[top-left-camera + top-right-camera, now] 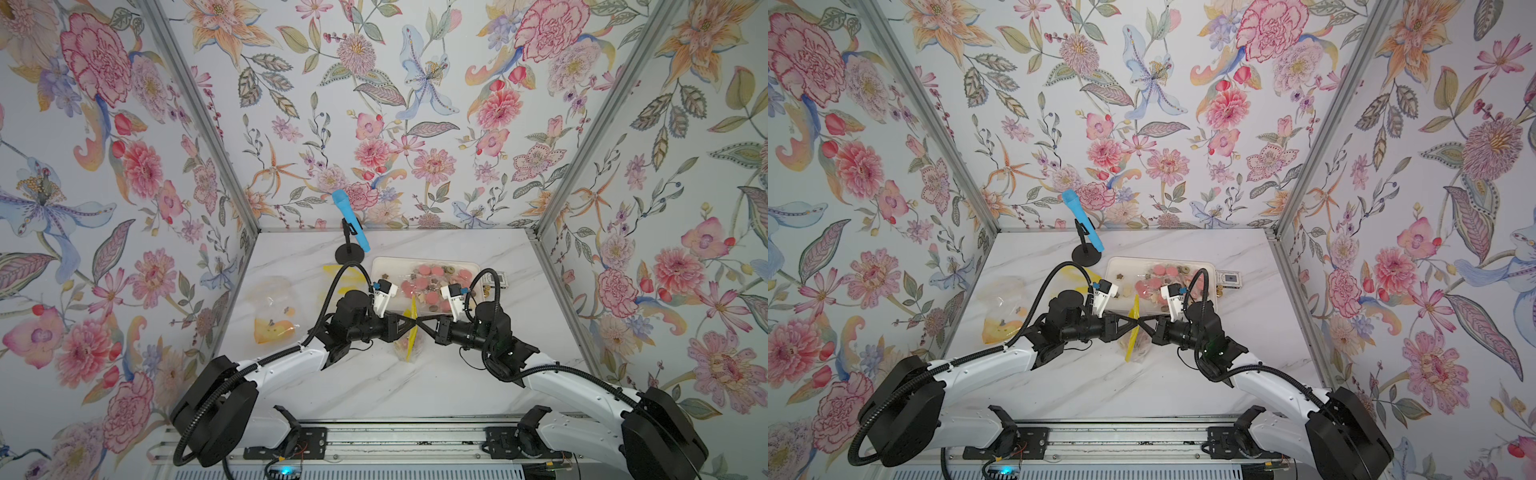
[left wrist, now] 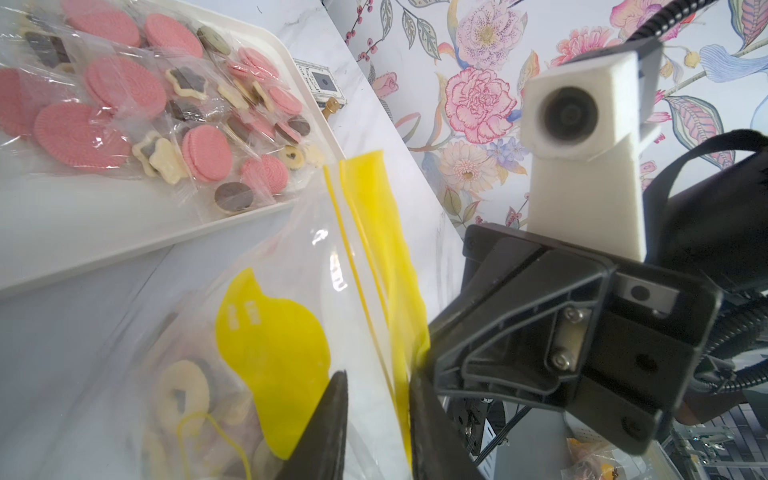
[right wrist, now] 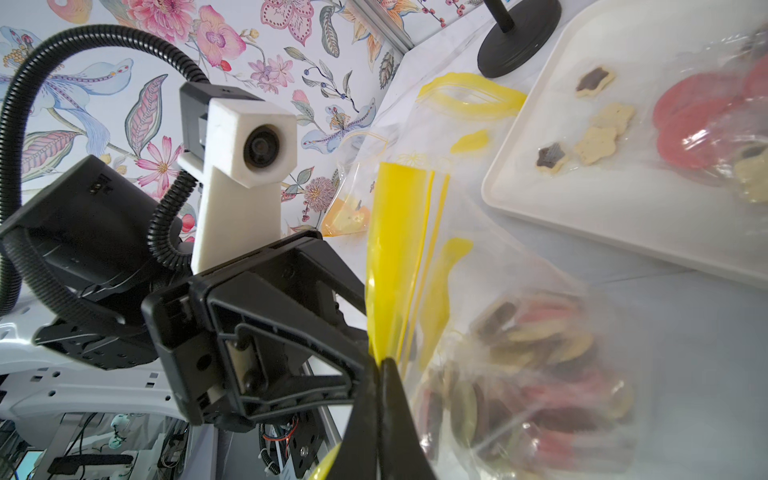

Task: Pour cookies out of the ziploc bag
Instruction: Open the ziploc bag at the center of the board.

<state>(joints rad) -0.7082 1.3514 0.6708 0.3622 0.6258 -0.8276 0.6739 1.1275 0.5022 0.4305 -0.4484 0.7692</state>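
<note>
Right gripper (image 3: 380,365) is clamped tight on the ziploc bag (image 3: 478,291) at its yellow zip strip (image 3: 390,249); the left gripper (image 2: 378,374) straddles that strip, jaws partly apart. Cookies (image 3: 523,374) sag in the bag's bottom over the middle of the table (image 1: 395,386), just off the near edge of the white tray (image 1: 380,266), where more lie.

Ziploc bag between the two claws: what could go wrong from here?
1. Only the right gripper is pinched shut on the ziploc bag, at its yellow strip; the cookies inside could drag it loose.
2. The left gripper has its jaws apart around the bag; closing there might catch both walls and keep the mouth shut.
3. The bag sits short of the tray, so cookies may spill onto the table.
</note>
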